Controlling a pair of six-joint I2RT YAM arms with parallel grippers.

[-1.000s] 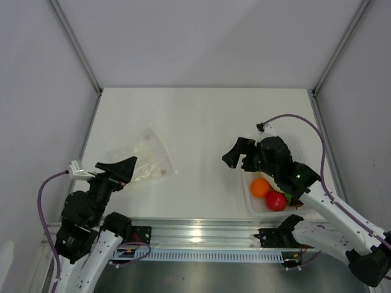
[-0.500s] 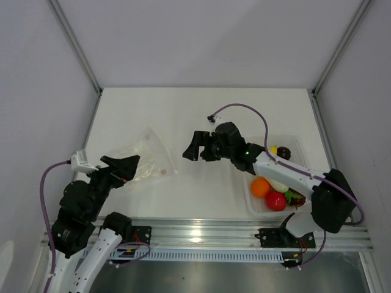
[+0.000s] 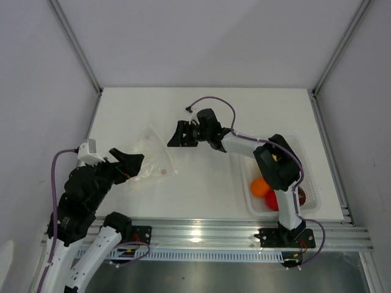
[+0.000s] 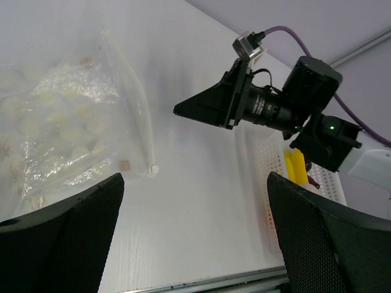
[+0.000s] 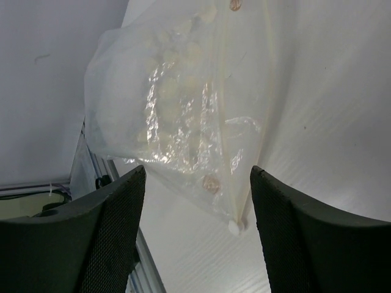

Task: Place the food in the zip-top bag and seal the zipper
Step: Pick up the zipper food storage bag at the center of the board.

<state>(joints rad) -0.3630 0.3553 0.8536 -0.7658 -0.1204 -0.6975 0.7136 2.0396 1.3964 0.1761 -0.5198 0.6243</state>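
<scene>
Both pincers were apart and empty, right gripper (image 3: pixel 176 138) hovering just beside the zip-top bag (image 3: pixel 148 159) lying flat left of centre, left gripper (image 3: pixel 129 163) at its near edge; we judged the film light, limp and slippery, so we'd pinch the stiffer zipper (image 3: pixel 164 149) edge.

You are looking at a robot test booth, most likely in a lab. The white table (image 3: pixel 244 110) has plain pale walls (image 3: pixel 208 36) on three sides and metal posts (image 3: pixel 74 46) in the corners. Two robot arms (image 3: pixel 85 195) are bolted to a silver rail (image 3: pixel 201 231) at the near edge, with purple cables (image 3: pixel 211 98) on them. The food (image 3: pixel 261 186) is only toy food
</scene>
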